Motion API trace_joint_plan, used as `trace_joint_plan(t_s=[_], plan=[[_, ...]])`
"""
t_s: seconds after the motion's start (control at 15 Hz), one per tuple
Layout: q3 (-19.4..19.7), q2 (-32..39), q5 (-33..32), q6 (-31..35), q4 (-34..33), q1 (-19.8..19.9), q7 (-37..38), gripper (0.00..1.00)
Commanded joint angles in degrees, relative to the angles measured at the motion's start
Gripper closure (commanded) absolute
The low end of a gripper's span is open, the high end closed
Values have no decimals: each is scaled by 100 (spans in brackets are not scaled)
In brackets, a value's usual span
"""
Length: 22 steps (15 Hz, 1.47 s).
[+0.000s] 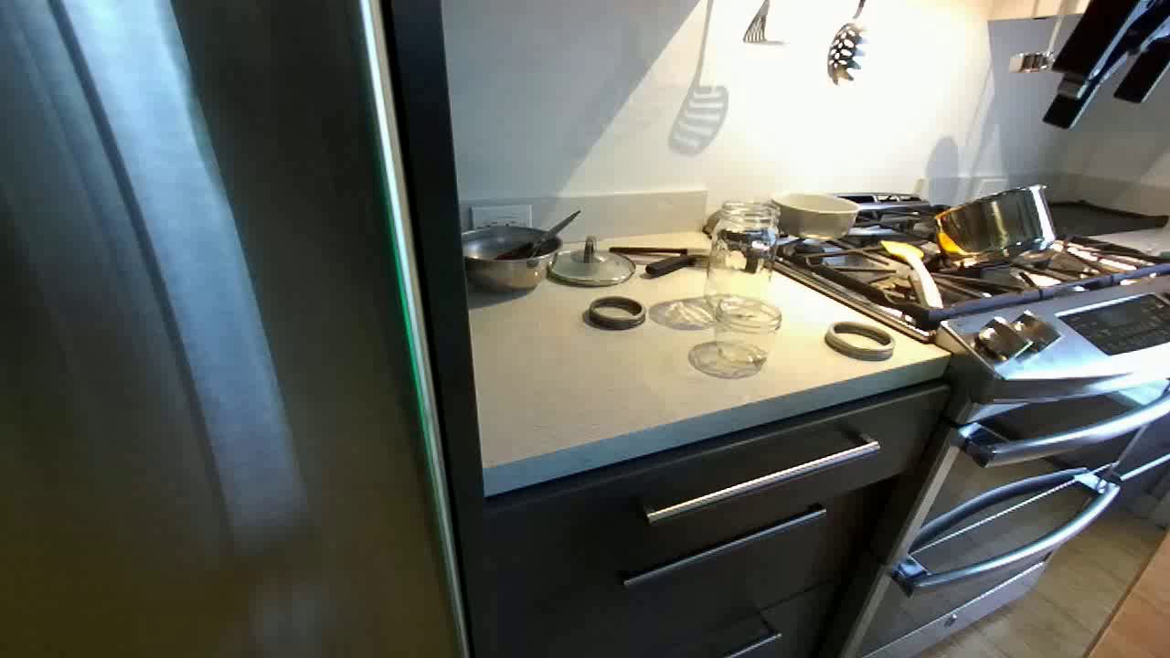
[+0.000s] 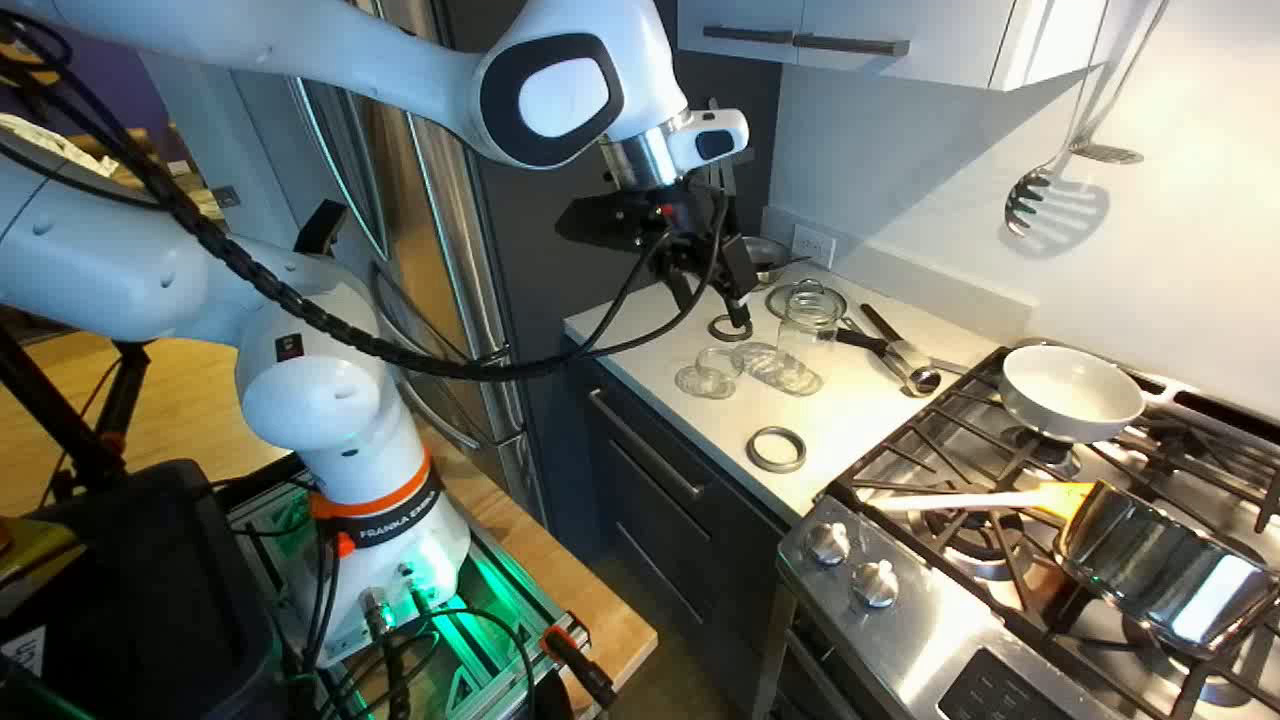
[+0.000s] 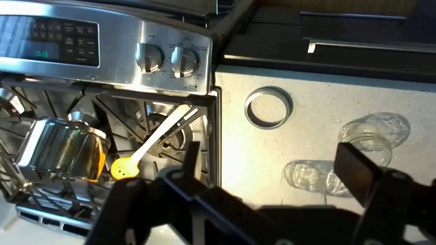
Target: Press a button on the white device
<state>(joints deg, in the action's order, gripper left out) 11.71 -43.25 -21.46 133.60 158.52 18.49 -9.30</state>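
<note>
No white device with a button can be made out in any view. The only buttons I can make out are on the steel stove's dark control panel, which shows in the wrist view [image 3: 80,44] and in both exterior views [image 1: 1120,324] [image 2: 1010,690]. My gripper [image 3: 272,166] is open, with nothing between its fingers, above the counter beside the stove in the wrist view. It hangs high at the top right in an exterior view [image 1: 1101,96] and also shows in an exterior view [image 2: 712,300] below the white arm.
On the counter [image 1: 567,393] stand a tall glass jar [image 1: 742,256], a short glass jar [image 1: 748,334], two rings [image 1: 617,323] [image 1: 859,352], a glass lid [image 1: 592,270] and a steel pan [image 1: 512,272]. The stove bears a white bowl [image 2: 1070,395], a tilted pot [image 2: 1165,570] and a spatula [image 3: 160,132].
</note>
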Motion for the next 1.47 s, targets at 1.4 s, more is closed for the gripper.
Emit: trace_joint_plan(t_s=[1.4], plan=[[216, 2375, 3638, -285, -1454, -1107, 1224, 0]])
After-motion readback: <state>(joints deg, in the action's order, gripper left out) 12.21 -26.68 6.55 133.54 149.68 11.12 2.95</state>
